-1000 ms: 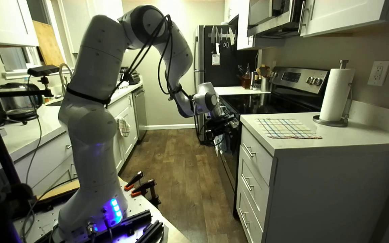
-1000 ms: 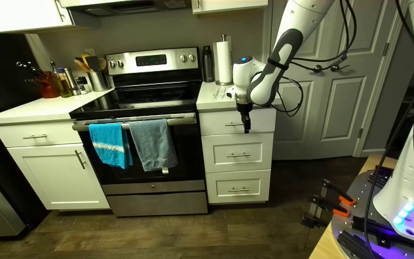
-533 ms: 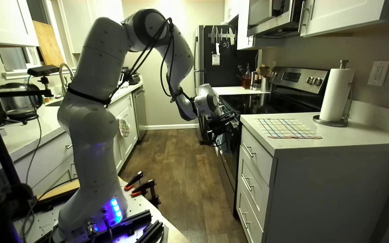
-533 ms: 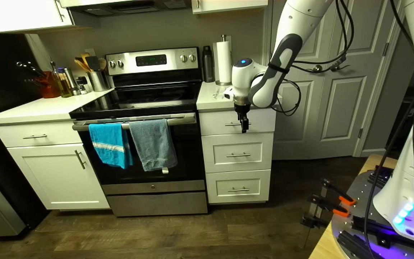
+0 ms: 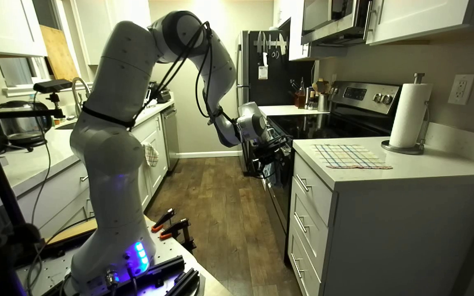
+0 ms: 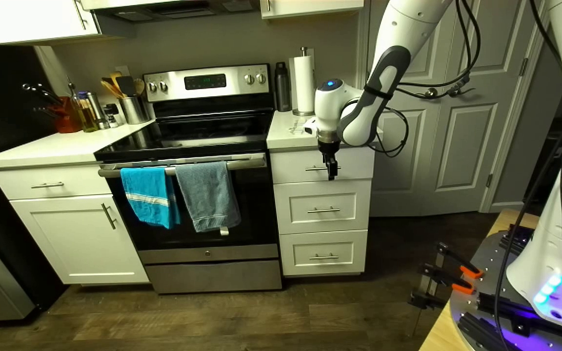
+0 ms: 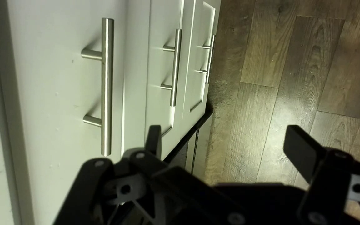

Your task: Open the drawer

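End effector (image 7: 225,136) near top drawer (image 7: 62,89)

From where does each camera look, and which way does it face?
Wrist view: just behind the open gripper, which shows, looking down past the closed top drawer to the floor.
In an exterior view: near the robot's base, facing the fridge at the far end; nearly the whole arm shows.
In an exterior view: opposite the stove, facing it from above; the gripper and parts of arm and base show.
Both exterior views share stove, top drawer and paper towel roll.
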{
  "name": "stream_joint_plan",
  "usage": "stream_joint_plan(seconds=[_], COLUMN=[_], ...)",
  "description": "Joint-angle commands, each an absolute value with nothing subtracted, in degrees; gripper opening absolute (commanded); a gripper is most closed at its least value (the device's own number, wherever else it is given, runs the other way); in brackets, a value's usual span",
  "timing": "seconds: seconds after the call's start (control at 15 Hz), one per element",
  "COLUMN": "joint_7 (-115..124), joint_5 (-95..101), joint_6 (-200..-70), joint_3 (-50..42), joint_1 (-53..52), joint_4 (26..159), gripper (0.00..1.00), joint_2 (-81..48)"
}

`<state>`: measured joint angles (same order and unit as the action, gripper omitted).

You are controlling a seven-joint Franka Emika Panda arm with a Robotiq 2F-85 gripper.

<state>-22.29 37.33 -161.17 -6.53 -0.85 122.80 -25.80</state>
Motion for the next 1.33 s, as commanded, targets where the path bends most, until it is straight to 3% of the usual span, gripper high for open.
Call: stream_joint_plan(seconds=[0.0, 1.27], joint_7=[-18.43, 6.94], joint_5=[42.88, 56.6], joint_6=[-162.79, -169.35], joint_3=[-9.75, -30.53], joint_1=[-2.97, -18.45], joint_4=[120.2, 101.93], gripper=[1.0, 1.0], joint_2=[-28.85, -49.83])
